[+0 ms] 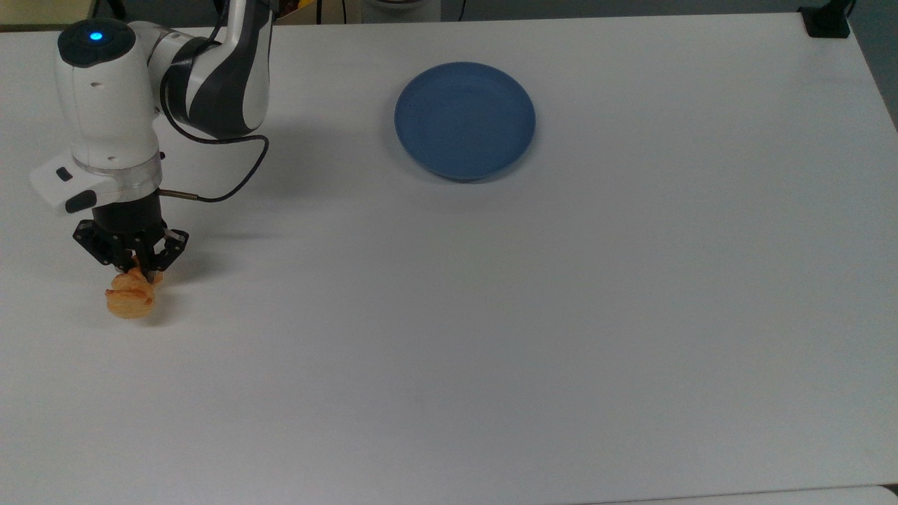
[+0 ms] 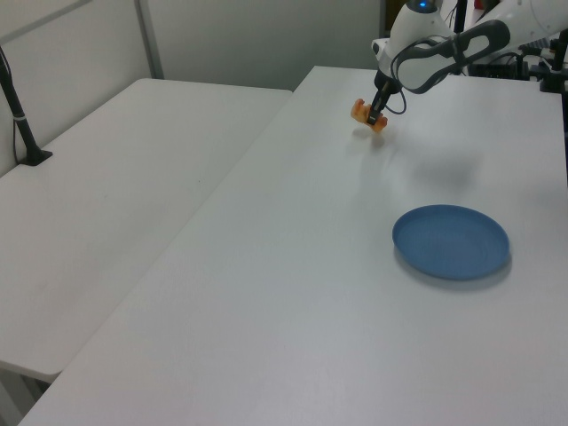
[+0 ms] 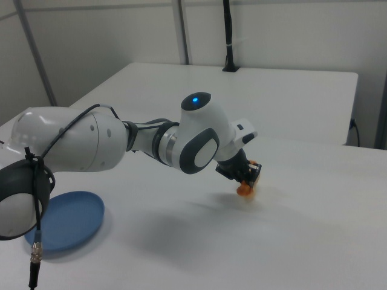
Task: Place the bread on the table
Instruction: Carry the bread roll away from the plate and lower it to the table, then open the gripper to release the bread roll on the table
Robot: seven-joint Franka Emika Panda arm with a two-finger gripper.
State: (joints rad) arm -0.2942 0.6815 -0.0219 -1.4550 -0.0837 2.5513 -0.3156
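Looking across the big white table (image 1: 561,337) from the near edge of the left view, there's plain bare surface first, then the blue plate (image 2: 451,240) sitting flat on the left view's right side, nothing on it. Farther back, the pincer (image 1: 137,270) is pointing down and clamping the middle of the bread (image 1: 129,298), so the little golden-orange loaf is sticking out on both sides of the fingers. It's hovering right down near the table, close to the top view's left edge and well apart from the plate; can't tell if its bottom is actually touching the surface. A black cable (image 1: 231,179) is looping off the wrist behind it.
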